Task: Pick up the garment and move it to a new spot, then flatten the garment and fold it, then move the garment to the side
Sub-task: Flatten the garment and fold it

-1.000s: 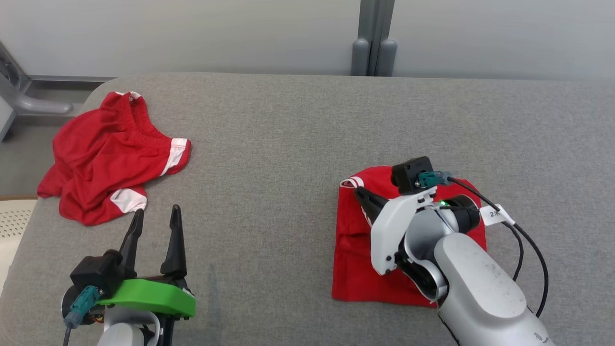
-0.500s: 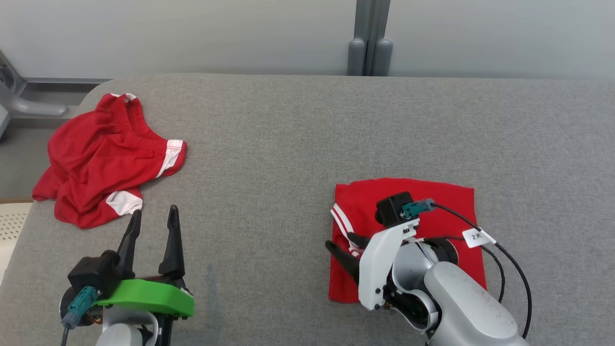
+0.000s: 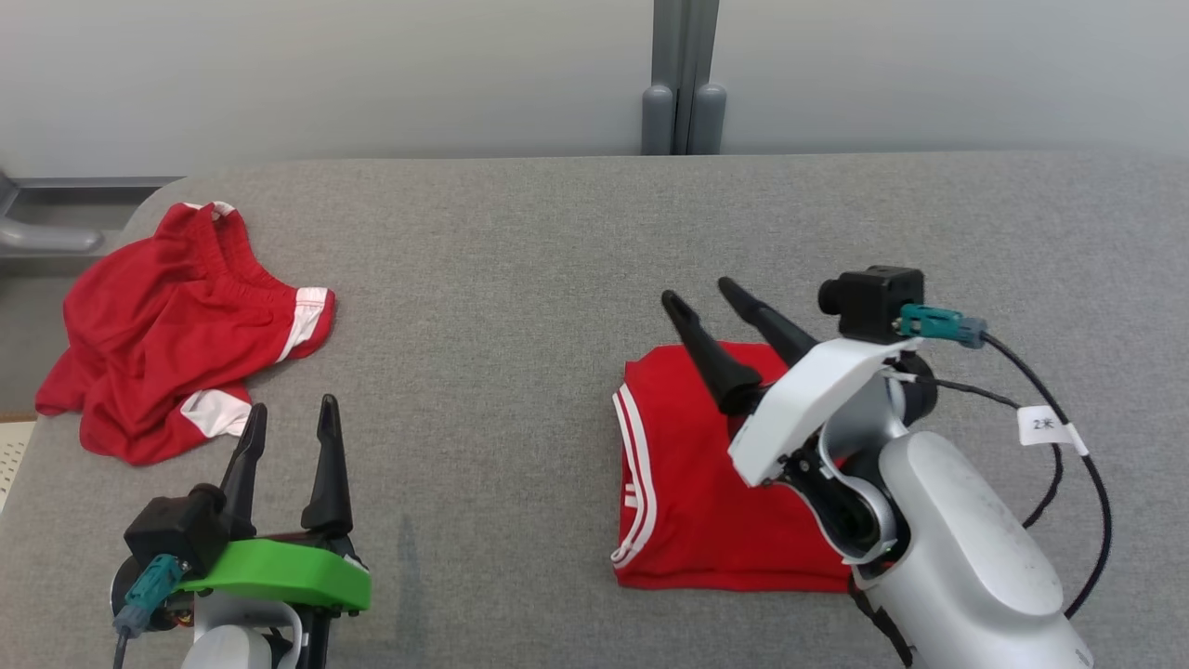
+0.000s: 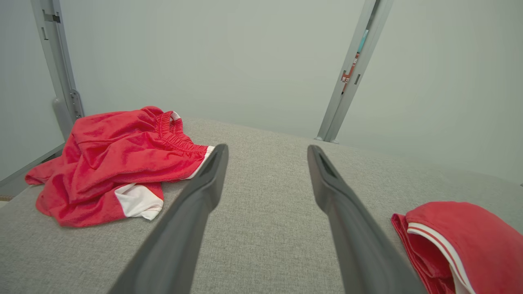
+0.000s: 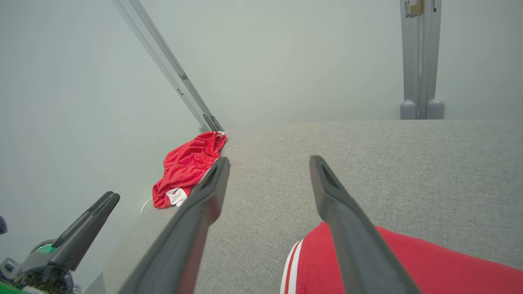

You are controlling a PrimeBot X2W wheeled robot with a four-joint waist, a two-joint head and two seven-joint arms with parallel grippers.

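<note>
On the grey woven surface (image 3: 520, 260), the folded red garment (image 3: 706, 502), white-striped, lies flat beneath the right gripper (image 3: 696, 290), spread wide and empty. Far left lie crumpled red shorts (image 3: 167, 325); the left gripper (image 3: 292, 405) gapes empty too.

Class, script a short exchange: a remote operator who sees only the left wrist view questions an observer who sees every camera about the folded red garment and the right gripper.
Operator: I see just a corner of the folded red garment past my left gripper. Is the right gripper holding it?
Observer: No. In the head view the right gripper is open, with nothing between its fingers.
Operator: How does the garment lie as a whole?
Observer: As a flat, roughly square fold on the grey table, with white stripes running down its left edge.
</note>
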